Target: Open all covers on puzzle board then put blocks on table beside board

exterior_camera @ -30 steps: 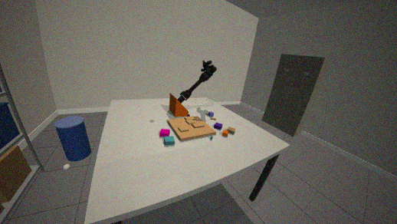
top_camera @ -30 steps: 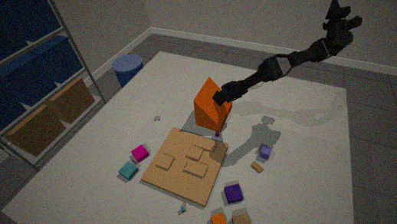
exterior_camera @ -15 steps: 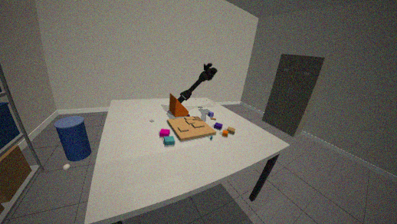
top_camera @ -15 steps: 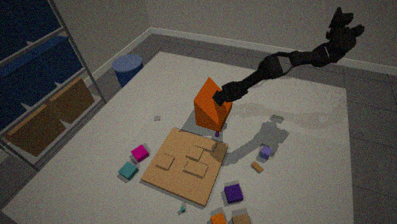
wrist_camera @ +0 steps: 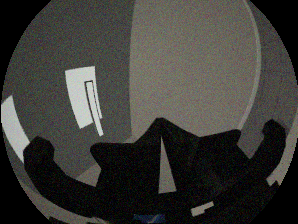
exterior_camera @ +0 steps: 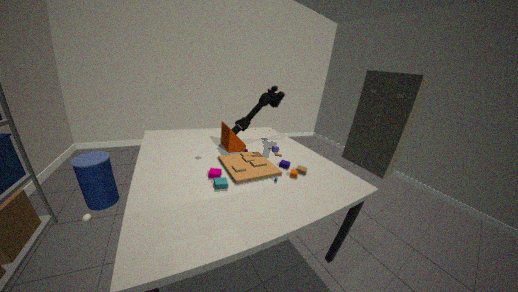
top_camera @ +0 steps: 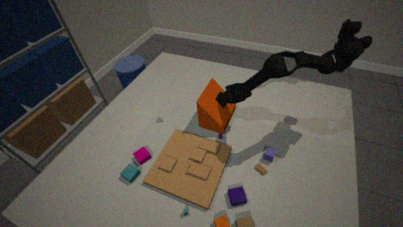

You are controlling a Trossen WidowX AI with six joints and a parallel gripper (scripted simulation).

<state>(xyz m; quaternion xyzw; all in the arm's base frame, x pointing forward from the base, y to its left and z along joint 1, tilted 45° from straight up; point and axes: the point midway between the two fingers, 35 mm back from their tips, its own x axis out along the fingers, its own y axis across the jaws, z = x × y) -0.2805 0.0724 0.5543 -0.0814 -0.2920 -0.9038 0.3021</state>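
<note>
The wooden puzzle board [top_camera: 175, 186] [exterior_camera: 250, 174] lies flat on the table. Several thin square and oblong covers, among them one cover [top_camera: 167, 163] and another cover [top_camera: 199, 170], show on its top; no open well can be made out. Off the board at its left lie a magenta block [top_camera: 142, 155] [exterior_camera: 215, 173] and a teal block [top_camera: 130, 172] [exterior_camera: 220, 183]. At its right lie a purple block [top_camera: 237, 196] [exterior_camera: 284, 164], an orange block [top_camera: 222, 221] [exterior_camera: 293, 173] and a tan block [top_camera: 244, 222] [exterior_camera: 302, 170]. My gripper [wrist_camera: 158, 120] is shut and empty, raised high away from the board.
An orange wedge [top_camera: 208, 113] [exterior_camera: 231, 140] stands just behind the board, by the arm. A lavender block [top_camera: 269, 154] [exterior_camera: 275, 149] and a small tan piece [top_camera: 261, 169] lie to the right. A tiny teal piece [top_camera: 185, 211] lies near the front edge, a tiny purple one [top_camera: 220, 136] behind.
</note>
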